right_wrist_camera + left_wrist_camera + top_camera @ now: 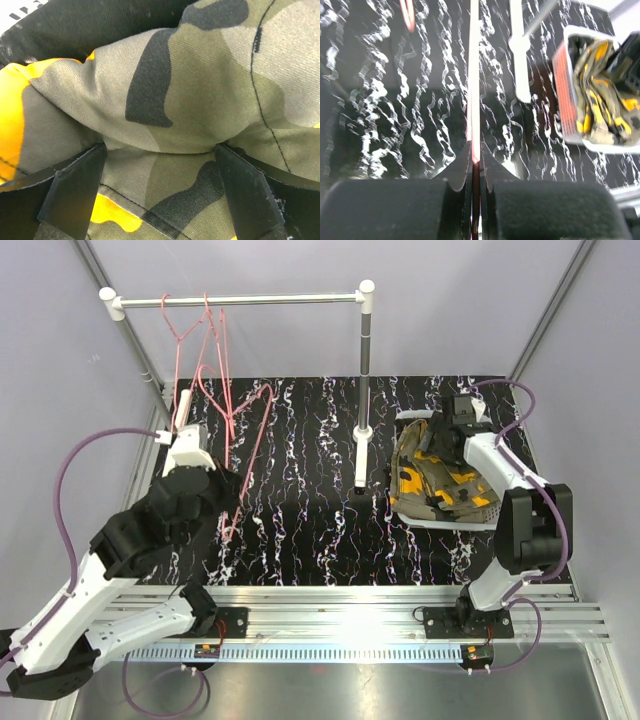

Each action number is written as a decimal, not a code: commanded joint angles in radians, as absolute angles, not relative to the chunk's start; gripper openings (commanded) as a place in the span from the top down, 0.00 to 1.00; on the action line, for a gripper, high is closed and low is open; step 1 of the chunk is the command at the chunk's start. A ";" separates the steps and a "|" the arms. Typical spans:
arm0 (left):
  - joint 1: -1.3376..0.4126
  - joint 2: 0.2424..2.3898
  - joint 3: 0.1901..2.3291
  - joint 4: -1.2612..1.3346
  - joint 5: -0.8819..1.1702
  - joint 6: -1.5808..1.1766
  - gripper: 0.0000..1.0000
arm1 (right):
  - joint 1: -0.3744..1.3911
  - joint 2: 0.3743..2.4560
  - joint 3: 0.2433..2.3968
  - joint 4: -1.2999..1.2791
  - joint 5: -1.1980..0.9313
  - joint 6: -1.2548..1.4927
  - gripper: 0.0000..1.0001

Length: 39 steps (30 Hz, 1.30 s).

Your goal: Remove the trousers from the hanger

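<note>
The camouflage trousers (440, 485), olive with orange and black patches, lie bunched in a white basket (440, 523) at the right. My right gripper (452, 440) hangs over them. In the right wrist view it (160, 170) is open, its fingers (75, 185) resting either side of a fold of the trousers (190, 100). A black cloth (100, 25) shows behind them. My left gripper (476, 155) is shut on the thin pink wire of a hanger (474, 75). That bare hanger (232, 430) hangs over the left of the table, by the left gripper (232, 485).
A white rail (240, 300) on two posts spans the back, with more pink wire hangers (190, 325) hooked on it. Its right post (365, 380) stands mid-table beside the basket (561, 90). The tabletop is black with white marbling.
</note>
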<state>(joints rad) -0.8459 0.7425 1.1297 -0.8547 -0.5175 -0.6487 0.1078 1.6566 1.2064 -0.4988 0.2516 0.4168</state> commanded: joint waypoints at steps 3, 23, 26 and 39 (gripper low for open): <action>-0.848 0.895 1.342 -0.919 -0.701 -0.556 1.00 | 0.149 1.864 1.164 -0.654 0.347 0.391 0.01; -0.686 1.373 1.767 -0.833 -0.657 -0.267 1.00 | 0.147 1.056 1.249 -0.614 -0.055 0.360 0.00; -0.638 1.456 1.854 -0.833 -0.647 -0.261 1.00 | 0.149 0.980 1.220 -0.572 -0.172 0.379 0.00; -0.509 1.775 2.157 -0.828 -0.551 -0.166 1.00 | 0.147 0.894 1.057 -0.483 -0.327 0.440 0.01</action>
